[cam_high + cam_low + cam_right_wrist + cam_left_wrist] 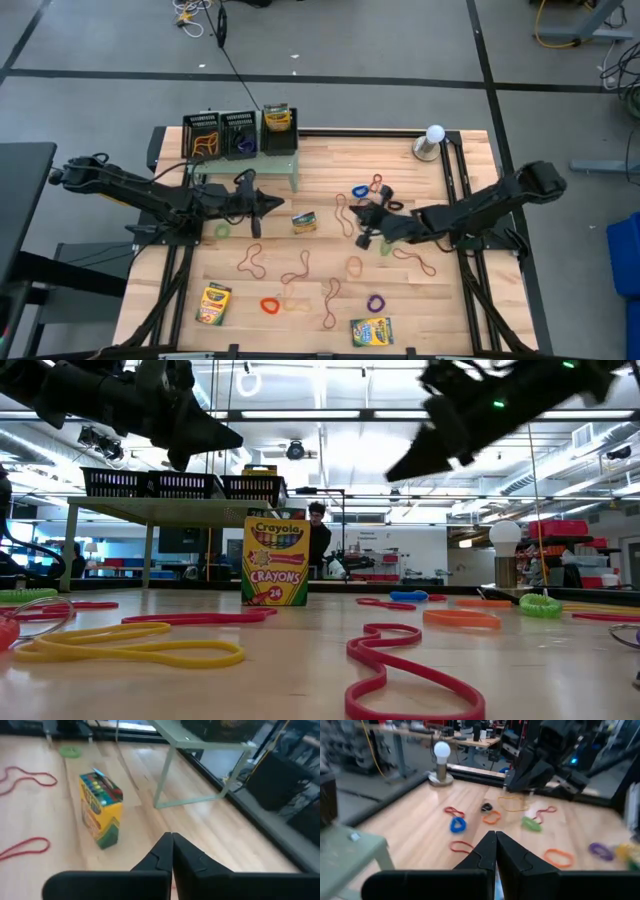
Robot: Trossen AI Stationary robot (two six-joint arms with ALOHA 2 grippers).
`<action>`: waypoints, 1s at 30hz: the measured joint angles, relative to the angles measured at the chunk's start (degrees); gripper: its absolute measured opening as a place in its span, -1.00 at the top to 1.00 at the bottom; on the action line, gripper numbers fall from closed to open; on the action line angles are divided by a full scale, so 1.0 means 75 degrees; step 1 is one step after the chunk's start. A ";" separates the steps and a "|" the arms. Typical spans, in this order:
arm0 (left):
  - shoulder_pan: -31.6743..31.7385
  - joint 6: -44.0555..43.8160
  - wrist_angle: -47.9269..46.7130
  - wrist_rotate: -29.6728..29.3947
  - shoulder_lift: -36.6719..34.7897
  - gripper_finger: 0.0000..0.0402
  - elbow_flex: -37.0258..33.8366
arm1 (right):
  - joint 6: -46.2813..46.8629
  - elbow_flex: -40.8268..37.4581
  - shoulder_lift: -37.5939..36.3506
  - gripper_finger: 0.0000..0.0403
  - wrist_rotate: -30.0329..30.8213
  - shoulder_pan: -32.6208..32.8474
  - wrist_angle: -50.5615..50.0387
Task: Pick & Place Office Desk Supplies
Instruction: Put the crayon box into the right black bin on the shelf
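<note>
Many thin rubber bands lie loose on the wooden table, among them a red one point(270, 305), a purple one point(375, 302) and a blue one point(458, 824). One crayon box point(305, 221) stands upright mid-table, resting on its bottom end point(275, 600). Two more point(214, 304) point(371, 331) lie flat near the front edge. A further crayon box point(277, 122) and three black mesh trays point(203, 133) point(239, 132) sit on the pale green stand. My left gripper point(272, 207) point(495, 834) hovers shut left of the standing box. My right gripper point(360, 215) point(172, 835) hovers shut to its right. Neither shows anything between its fingers.
The pale green stand point(250, 162) occupies the table's far left. The white globe on its grey base point(433, 140) stands at the far right corner. Black frame rails point(455, 170) run along the table's sides. In the left wrist view my right arm point(540, 760) faces the left one across the middle.
</note>
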 joint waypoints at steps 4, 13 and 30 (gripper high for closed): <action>0.0003 -0.0314 0.0410 0.0032 0.0082 0.94 -0.0002 | 0.0171 -0.0919 -0.0477 0.94 0.0114 0.0100 0.0949; 0.0166 -0.1087 0.0054 0.0817 0.0082 0.96 0.0622 | 0.0545 -0.1521 -0.0807 0.97 0.0224 0.0105 0.1530; 0.0435 -0.1325 -0.7905 0.1397 0.3140 0.68 0.6320 | 0.0025 -0.1522 -0.0793 0.94 0.0230 -0.0068 0.1496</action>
